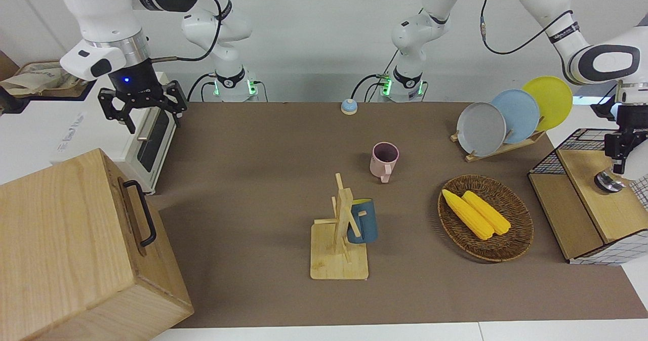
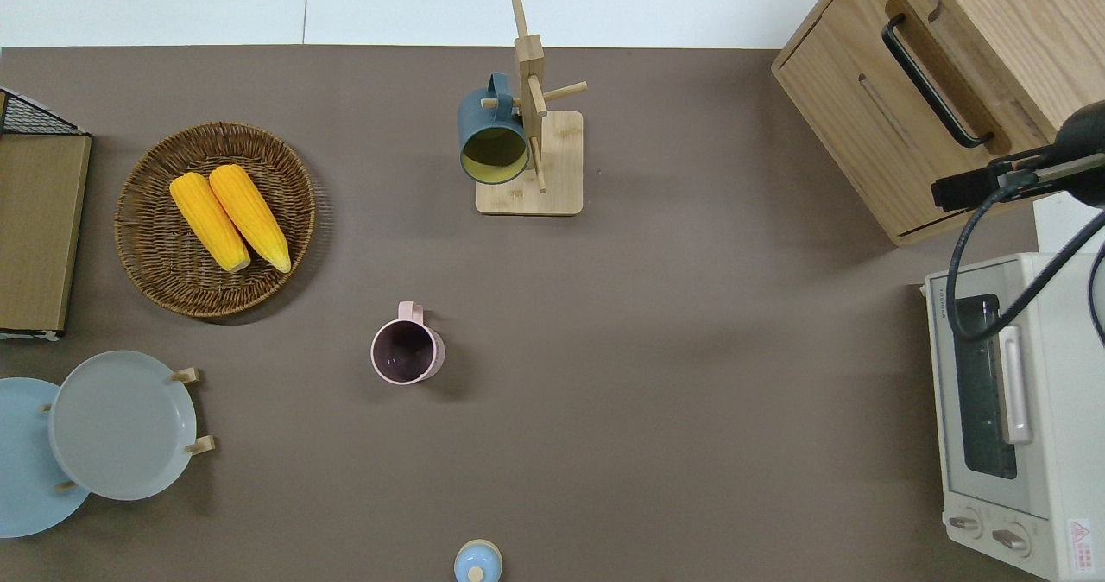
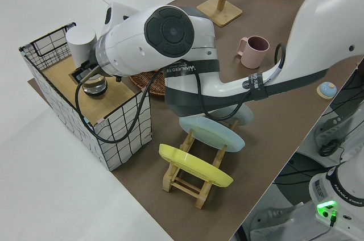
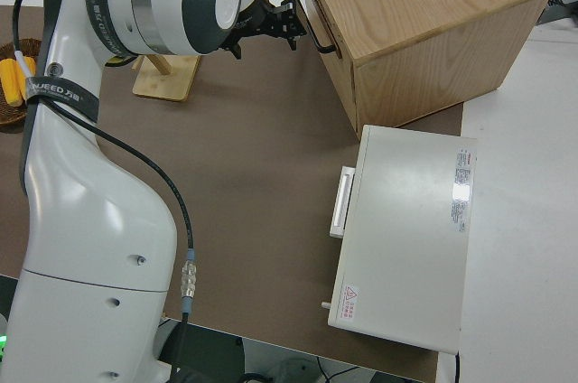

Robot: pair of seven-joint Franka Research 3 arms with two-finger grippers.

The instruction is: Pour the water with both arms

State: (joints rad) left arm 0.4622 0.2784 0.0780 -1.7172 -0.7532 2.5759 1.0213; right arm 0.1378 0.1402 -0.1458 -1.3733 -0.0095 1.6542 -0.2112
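Metal-based vessel (image 1: 609, 181) stood in wire basket (image 1: 582, 143) at left arm's end; left gripper (image 1: 618, 166) closed on it, holding it. Right gripper (image 1: 143, 109) spread, empty. Advised: grasp squarely before lifting toward pink mug (image 1: 383, 161).

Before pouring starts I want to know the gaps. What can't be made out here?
- What the metal-topped object in the left gripper on the wire crate is: the gripper covers it in the front view, the left arm in the left side view.
- Whether the pink mug holds water: its inside looks dark.
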